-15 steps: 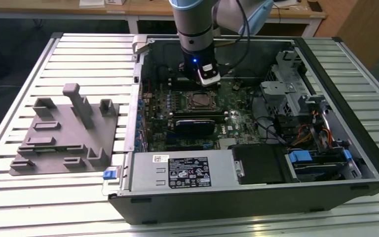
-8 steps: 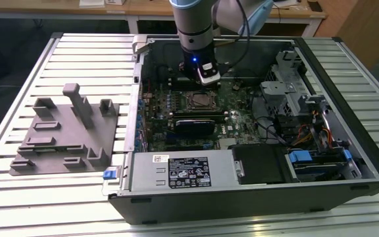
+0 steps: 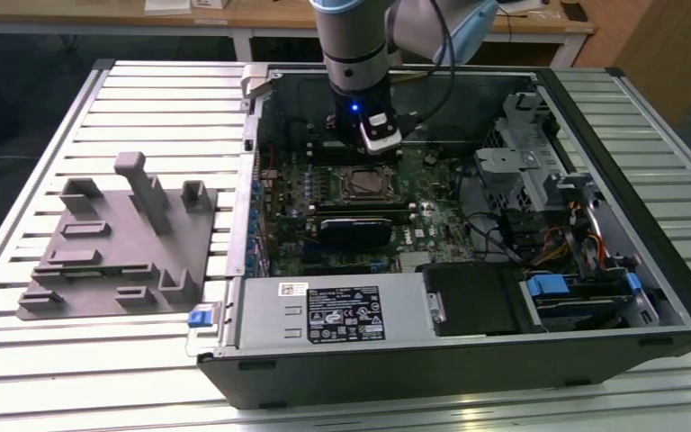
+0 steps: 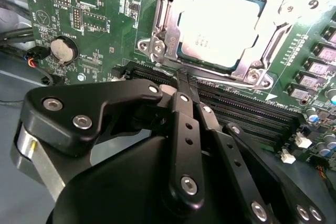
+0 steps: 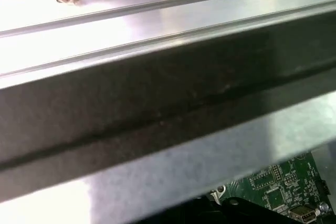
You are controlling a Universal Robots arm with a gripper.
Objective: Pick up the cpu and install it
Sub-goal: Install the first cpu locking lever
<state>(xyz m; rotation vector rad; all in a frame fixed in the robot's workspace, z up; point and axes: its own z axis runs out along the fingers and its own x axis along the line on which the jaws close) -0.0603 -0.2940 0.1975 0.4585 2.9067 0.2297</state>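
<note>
Cpu (image 4: 220, 27) seated in socket, just beyond gripper (image 4: 181, 77); jaws clenched together, holding nothing

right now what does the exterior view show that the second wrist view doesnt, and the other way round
Exterior view: the whole open computer case on the slatted table, the grey fixture plate on the exterior view's left, the power supply, and the arm reaching down into the case.

Second wrist view: close detail, namely the cpu seated in its socket frame, a coin cell battery, the memory slots, and the gripper with fingers together, empty.

Both: the green motherboard and the cpu socket area.
</note>
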